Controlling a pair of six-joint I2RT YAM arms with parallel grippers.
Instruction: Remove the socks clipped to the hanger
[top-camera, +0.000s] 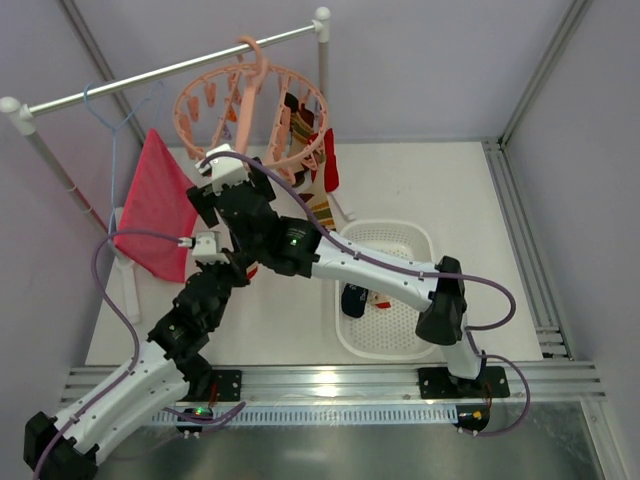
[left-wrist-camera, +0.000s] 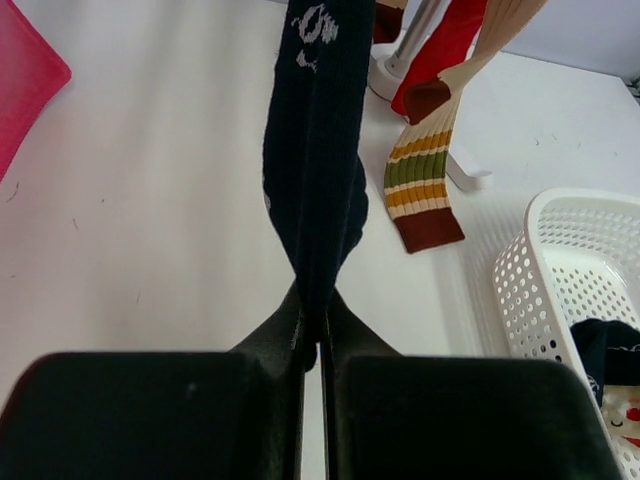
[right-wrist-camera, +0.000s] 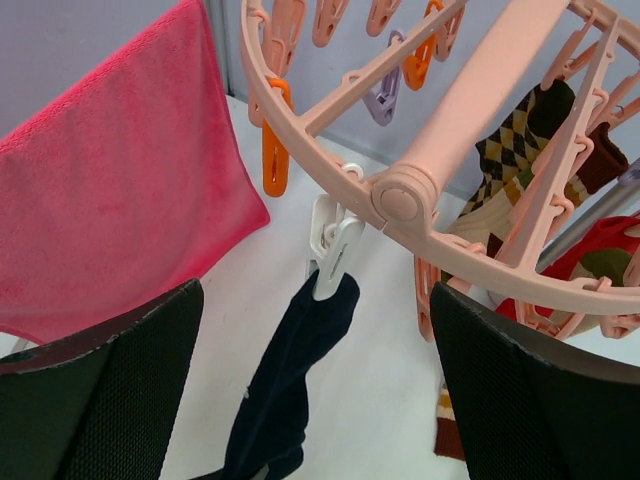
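The navy sock (right-wrist-camera: 290, 380) hangs from a white clip (right-wrist-camera: 330, 250) under the pink hanger (right-wrist-camera: 480, 110). It looks light, soft and stretchy, so a low pull would likely just stretch it; the clip needs squeezing. The left gripper (left-wrist-camera: 318, 340) is clenched on its lower end; the right gripper (right-wrist-camera: 315, 320) stands spread wide below the clip.

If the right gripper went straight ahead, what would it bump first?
Most likely the white clip pinching the navy sock, hanging under the pink ring hanger. It lines up between the fingers of the open right gripper, though depth is hard to judge.
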